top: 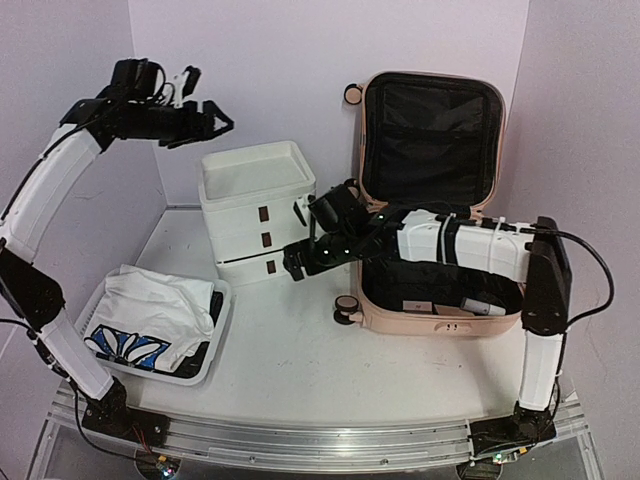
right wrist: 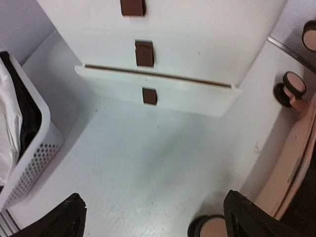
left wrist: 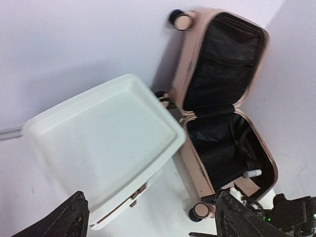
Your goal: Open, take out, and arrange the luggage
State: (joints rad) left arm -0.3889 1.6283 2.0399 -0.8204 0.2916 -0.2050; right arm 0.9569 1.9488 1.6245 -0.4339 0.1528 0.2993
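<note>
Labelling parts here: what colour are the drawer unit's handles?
The handles are dark brown, seen best in the right wrist view.

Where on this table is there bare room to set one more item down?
Bare table lies between the basket and the suitcase, toward the near edge. A smaller patch is behind the basket, left of the drawers. It is crowded where the right arm crosses from suitcase to drawers.

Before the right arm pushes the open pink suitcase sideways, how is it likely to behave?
The luggage would probably slide, not roll: it lies flat, and its wheel sticks out at the side. Its lid stands nearly upright, so a shove might swing it shut. The case looks rigid and should not buckle.
</note>
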